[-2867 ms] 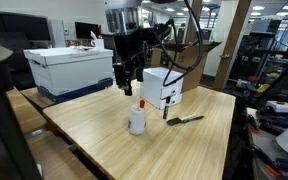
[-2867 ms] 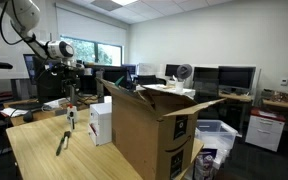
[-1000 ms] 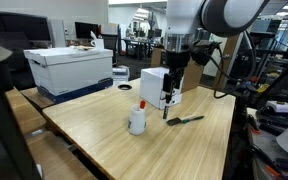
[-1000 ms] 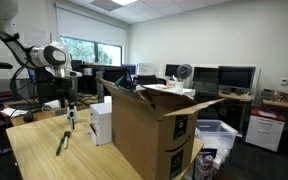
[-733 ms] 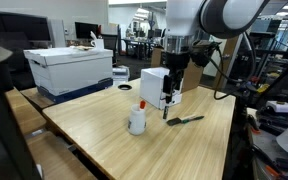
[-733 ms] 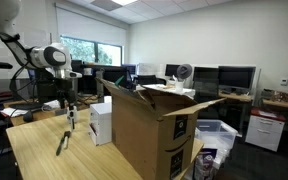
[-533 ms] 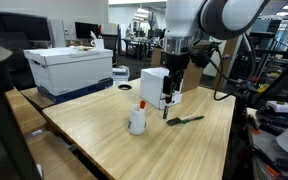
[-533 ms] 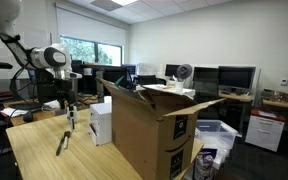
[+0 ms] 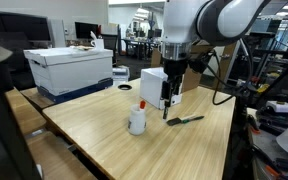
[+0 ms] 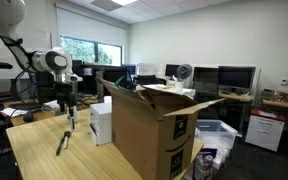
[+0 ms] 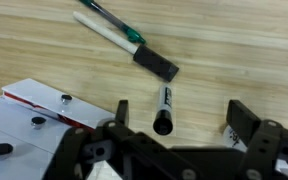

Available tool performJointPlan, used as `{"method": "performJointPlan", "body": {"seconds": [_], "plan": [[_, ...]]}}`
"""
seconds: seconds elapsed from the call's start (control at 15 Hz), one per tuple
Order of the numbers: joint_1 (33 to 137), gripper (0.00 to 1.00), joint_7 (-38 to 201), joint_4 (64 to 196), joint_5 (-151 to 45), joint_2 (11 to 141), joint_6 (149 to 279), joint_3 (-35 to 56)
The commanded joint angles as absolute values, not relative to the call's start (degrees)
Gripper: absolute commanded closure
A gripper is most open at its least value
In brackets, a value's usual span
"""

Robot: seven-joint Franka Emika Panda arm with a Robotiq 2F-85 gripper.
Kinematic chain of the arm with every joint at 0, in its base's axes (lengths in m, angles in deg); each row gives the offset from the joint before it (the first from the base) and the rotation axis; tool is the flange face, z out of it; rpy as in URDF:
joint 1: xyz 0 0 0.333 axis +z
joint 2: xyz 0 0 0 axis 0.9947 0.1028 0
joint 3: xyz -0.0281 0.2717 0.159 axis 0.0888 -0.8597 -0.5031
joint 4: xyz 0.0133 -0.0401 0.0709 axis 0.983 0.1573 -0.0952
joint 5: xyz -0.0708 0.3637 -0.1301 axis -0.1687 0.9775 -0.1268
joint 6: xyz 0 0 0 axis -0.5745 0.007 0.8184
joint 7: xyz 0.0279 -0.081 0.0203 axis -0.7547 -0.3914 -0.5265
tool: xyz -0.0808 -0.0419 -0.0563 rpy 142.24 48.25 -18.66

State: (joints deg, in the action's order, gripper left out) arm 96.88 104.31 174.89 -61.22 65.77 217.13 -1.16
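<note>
In an exterior view, a lidded white bin (image 9: 72,68) stands at the far left, beyond the edge of the wooden table (image 9: 104,150). On the table, a white jar (image 9: 137,121) with a red-tipped item sticking out stands upright near the middle. Just beyond it to the right sits a small white box (image 9: 155,88).

The gripper (image 9: 168,100) hangs vertically in front of this box, pointing down at the tabletop. Its jaws are released and spread wide, and they grasp nothing.

In the wrist view, the corner of the small white box (image 11: 24,118), with a red edge, occupies the lower left. The black marker (image 11: 163,108) stands upright on the wood between the two fingers (image 11: 119,112), nearer the left one and clear of both.

A brush (image 11: 134,40) with a pale handle and a black head lies beyond the marker, apart from it. In an exterior view the brush (image 9: 185,119) lies just right of the gripper.

In an exterior view, a large open cardboard carton (image 10: 149,135) fills the center foreground.
</note>
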Motion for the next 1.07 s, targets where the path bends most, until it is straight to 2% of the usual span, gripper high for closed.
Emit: {"method": "performJointPlan", "body": {"seconds": [0.0,1.0], "plan": [[96.4,0.00,101.9,174.4,-59.4,67.2,218.5,-1.6],[96.7,0.00,102.1,170.1,-60.0,70.8,217.8,-1.2]]}}
